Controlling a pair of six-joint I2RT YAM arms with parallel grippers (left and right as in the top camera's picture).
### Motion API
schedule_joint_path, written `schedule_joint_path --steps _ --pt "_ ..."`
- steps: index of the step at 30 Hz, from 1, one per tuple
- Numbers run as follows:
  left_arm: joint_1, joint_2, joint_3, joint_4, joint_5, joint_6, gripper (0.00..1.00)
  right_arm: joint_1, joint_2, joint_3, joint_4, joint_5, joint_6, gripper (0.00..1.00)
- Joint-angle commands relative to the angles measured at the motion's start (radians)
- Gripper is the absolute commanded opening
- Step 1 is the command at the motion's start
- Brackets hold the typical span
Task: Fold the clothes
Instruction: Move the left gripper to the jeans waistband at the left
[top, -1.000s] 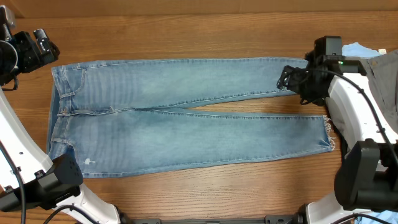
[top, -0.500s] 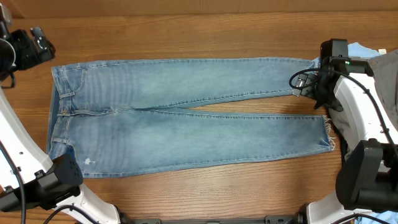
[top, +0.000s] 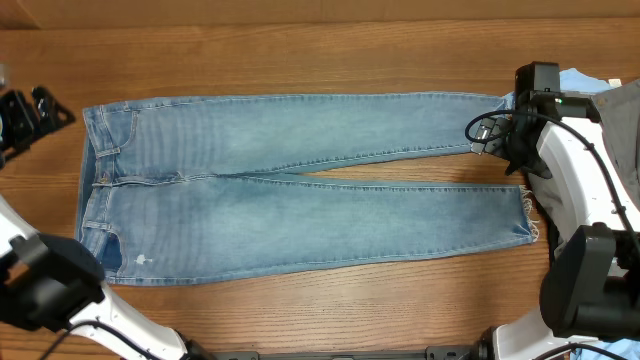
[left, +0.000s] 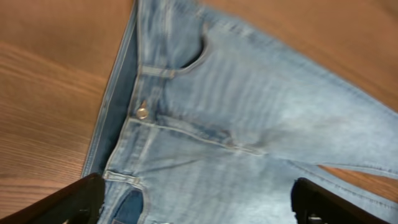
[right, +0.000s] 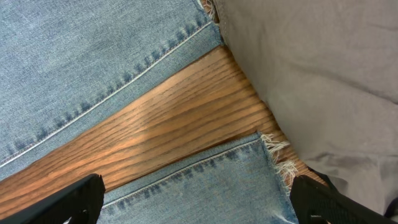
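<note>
The light-blue jeans (top: 300, 190) lie flat on the table, waist at the left, both legs running right to frayed hems. My left gripper (top: 35, 108) hovers open just off the waistband's far left corner; its wrist view shows the button (left: 142, 112) and fly, with the gripper (left: 199, 208) wide over the denim. My right gripper (top: 485, 132) is open at the upper leg's hem; in its wrist view the gripper (right: 199, 208) spans the lower leg's frayed hem (right: 277, 158). Nothing is held.
Grey trousers (top: 622, 130) (right: 311, 68) lie heaped at the right edge, touching the hems. A bright-blue garment (top: 575, 78) peeks out behind them. Bare wood table (top: 300, 50) lies along the far side and in the gap between the legs (right: 174, 118).
My left gripper has moved down toward the table, beside the waistband, and its arm swung left. My right gripper pulled back right a second ago and has since held still.
</note>
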Motion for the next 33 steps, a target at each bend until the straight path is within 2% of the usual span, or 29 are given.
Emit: schedule_joint_path --steps 1,7,10,13,27,31,33 --pt "0.028 0.135 -0.069 0.011 0.055 0.082 0.95 -0.002 -0.008 0.03 0.006 0.014 -0.003 1.0" --pt "0.022 0.351 -0.079 0.064 0.104 0.086 0.87 -0.002 -0.008 0.03 0.006 0.014 -0.003 1.0" --pt "0.02 0.399 -0.08 0.089 0.1 0.089 0.82 -0.002 -0.008 0.03 0.006 0.014 -0.003 1.0" --pt "0.02 0.436 -0.08 0.1 0.092 0.089 0.82 -0.002 -0.008 0.03 0.006 0.015 -0.003 1.0" --pt "0.019 0.447 -0.16 0.133 0.023 0.084 0.8 -0.002 -0.008 0.03 0.006 0.014 -0.003 1.0" --pt "0.013 0.447 -0.166 0.139 0.026 0.084 0.75 -0.002 -0.008 0.03 0.006 0.014 -0.003 1.0" --pt "0.012 0.447 -0.166 0.139 0.043 0.084 0.68 -0.002 -0.008 0.03 0.006 0.014 -0.003 1.0"
